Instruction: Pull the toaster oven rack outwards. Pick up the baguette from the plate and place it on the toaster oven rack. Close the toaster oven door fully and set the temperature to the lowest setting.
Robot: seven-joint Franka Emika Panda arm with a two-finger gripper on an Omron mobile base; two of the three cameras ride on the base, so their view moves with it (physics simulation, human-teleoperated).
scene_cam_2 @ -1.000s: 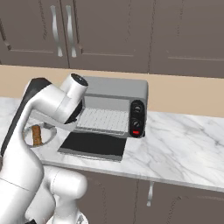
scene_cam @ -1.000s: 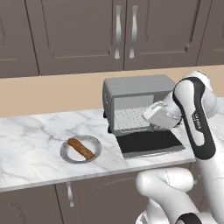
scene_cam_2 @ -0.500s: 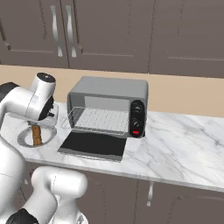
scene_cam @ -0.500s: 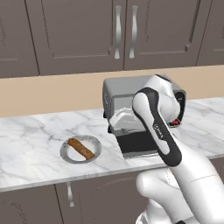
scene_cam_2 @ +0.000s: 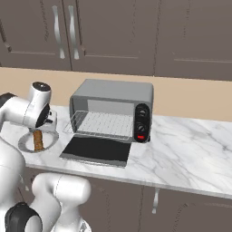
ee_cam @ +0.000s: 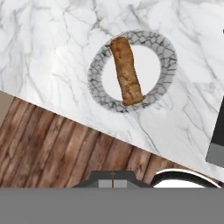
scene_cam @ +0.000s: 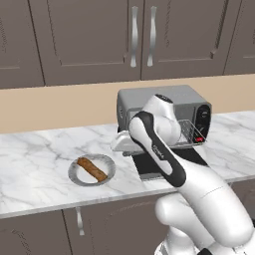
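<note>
The baguette is lying along the middle of the plate, on the worktop to the left of the toaster oven. The gripper, its fingers pressed together and holding nothing, is hanging just short of the plate, beside the loaf and not yet over it. In the hand view the loaf's long axis is running nearly up and down; the right base view is showing the toaster oven rack drawn out over the lowered toaster oven door.

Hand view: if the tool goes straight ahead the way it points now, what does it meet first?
Probably the bare marble counter just short of the plate: plate and baguette sit near the middle of the hand view, with marble counter around. Depth is unclear, so which comes first is uncertain.
</note>
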